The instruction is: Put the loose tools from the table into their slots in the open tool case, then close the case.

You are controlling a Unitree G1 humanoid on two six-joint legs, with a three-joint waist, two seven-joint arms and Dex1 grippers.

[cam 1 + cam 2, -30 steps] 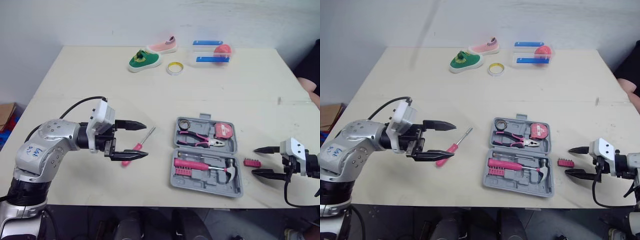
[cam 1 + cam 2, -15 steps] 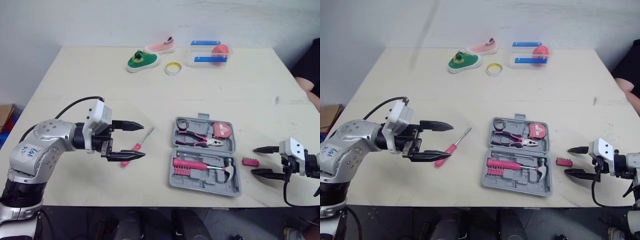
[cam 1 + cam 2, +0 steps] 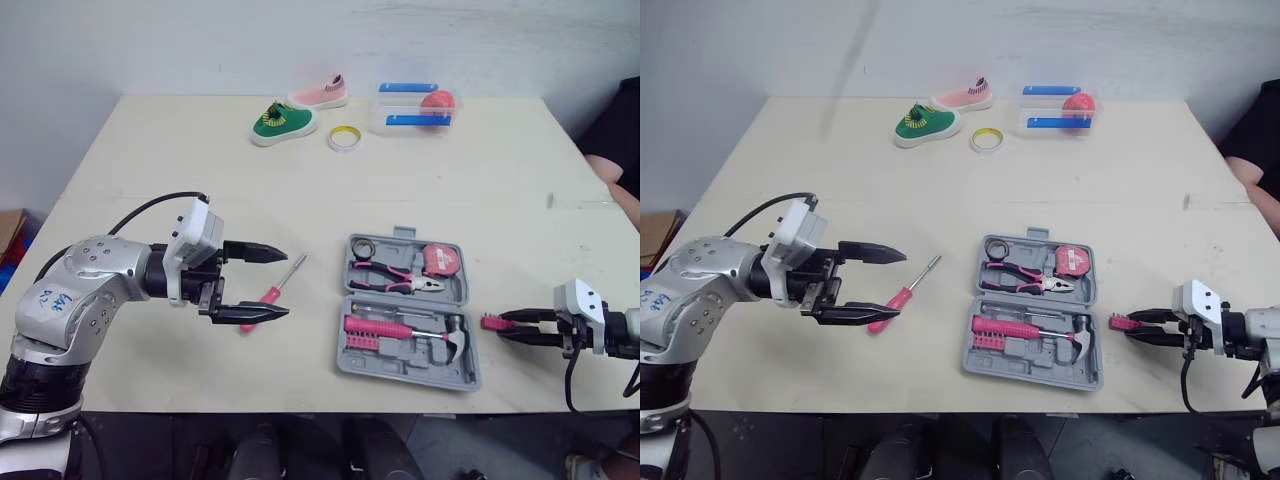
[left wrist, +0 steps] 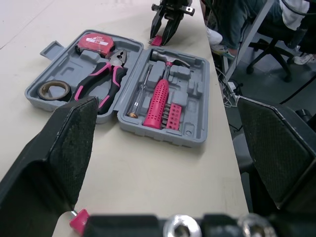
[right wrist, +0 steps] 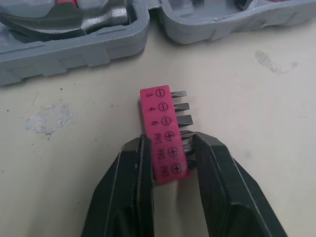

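While the right gripper [image 5: 168, 143] pinches the pink bit holder [image 5: 159, 111] on the table [image 3: 300, 170], at 3 o'clock from the open tool case [image 3: 395, 362], the left gripper [image 3: 284, 283] has its jaws spread wide. The pink screwdriver [image 3: 898, 300] lies by its fingertips, at 9 o'clock from the case.

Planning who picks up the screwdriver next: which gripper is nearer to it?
Left. The left gripper is open, right by the pink handle of the screwdriver. The right gripper is on the far side of the tool case, shut on the bit holder.
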